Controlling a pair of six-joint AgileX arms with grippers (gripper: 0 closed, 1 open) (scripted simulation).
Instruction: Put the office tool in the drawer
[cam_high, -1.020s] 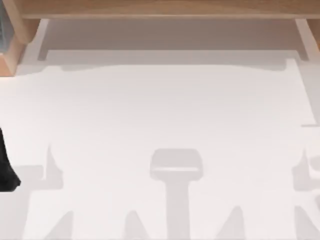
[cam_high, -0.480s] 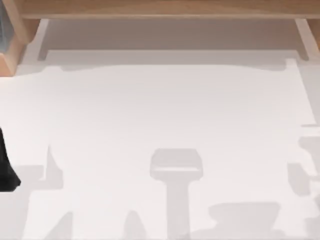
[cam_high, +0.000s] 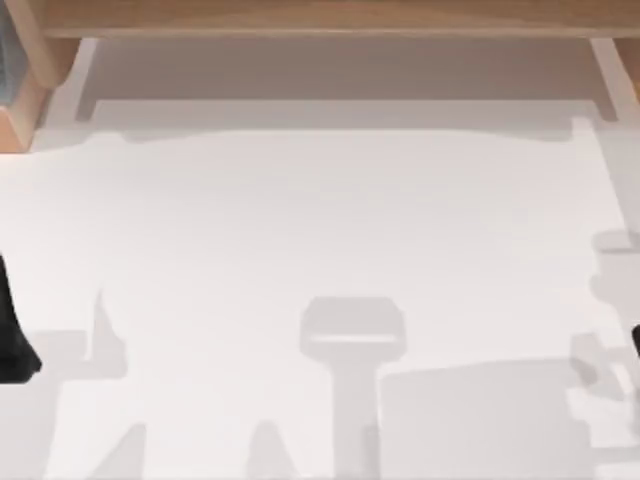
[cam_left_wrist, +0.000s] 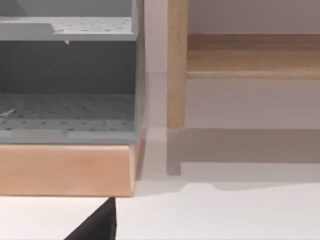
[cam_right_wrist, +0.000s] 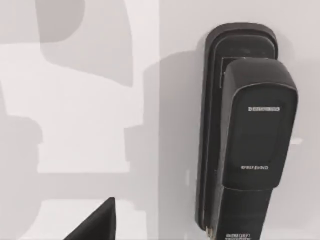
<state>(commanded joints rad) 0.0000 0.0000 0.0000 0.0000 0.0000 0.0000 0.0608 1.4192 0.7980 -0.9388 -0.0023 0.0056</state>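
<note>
Right gripper (cam_right_wrist: 97, 222): a dark wedge of it hangs over the white desk (cam_right_wrist: 80, 100), beside and apart from the stapler; whether it is spread or closed, cannot tell.
Left gripper (cam_left_wrist: 97, 225): a dark wedge near the drawer unit's wooden base, parked at the desk's left edge; state likewise cannot tell.
Office tool: a black stapler (cam_right_wrist: 250, 135) lies flat on the desk under the right wrist camera, untouched, with nothing gripping it.
Just changed: a broad blocky shadow (cam_high: 480, 415) has spread over the near right of the desk within the last second, and a dark sliver of the right arm (cam_high: 635, 345) has come in at the right edge. The left arm (cam_high: 12, 340) has not shifted.
Meaning for the task: the right arm is probably moving in to reach the stapler. The pick-up is not yet done and the drawer step is well ahead.
Drawer unit (cam_left_wrist: 70, 100): grey with perforated floors on a wooden base, at the far left corner, well apart from the stapler.
Count: one stapler, one drawer unit showing two grey levels, one wooden post (cam_left_wrist: 176, 65) beside it, one wooden shelf (cam_high: 320, 18) along the far edge, and two arms.
</note>
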